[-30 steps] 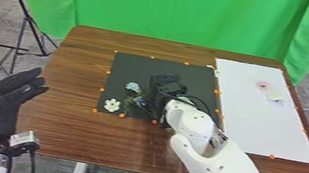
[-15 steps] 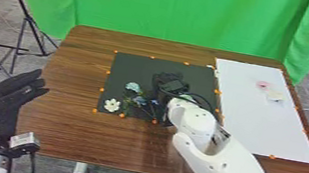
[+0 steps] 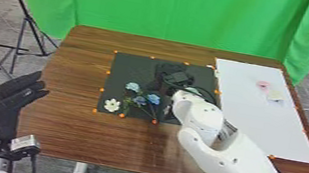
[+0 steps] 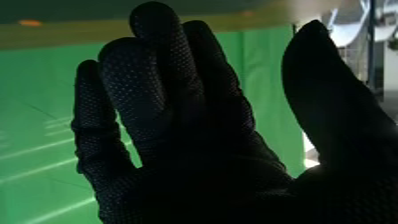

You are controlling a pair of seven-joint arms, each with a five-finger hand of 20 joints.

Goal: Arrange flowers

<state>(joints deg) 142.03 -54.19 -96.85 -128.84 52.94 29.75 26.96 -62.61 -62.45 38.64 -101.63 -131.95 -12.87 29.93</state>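
In the head view my right hand is over the upper right part of the black mat, above the blue flowers. Its fingers are extended and the thumb stands apart in the right wrist view, where the hand holds nothing. Blue flowers with green stems lie on the mat's lower middle, and a white flower lies at its lower left corner. On the white board are a pink flower and a pale flower. My left hand, fingers straight, is beside the table's left edge.
The brown wooden table carries the mat and the board side by side, with orange markers along their edges. A green curtain hangs behind it. Black stands rise left of the table.
My right hand has moved up the mat, away from the blue flowers, uncovering more of them, and its forearm has shifted right. My left hand has stayed nearly still.
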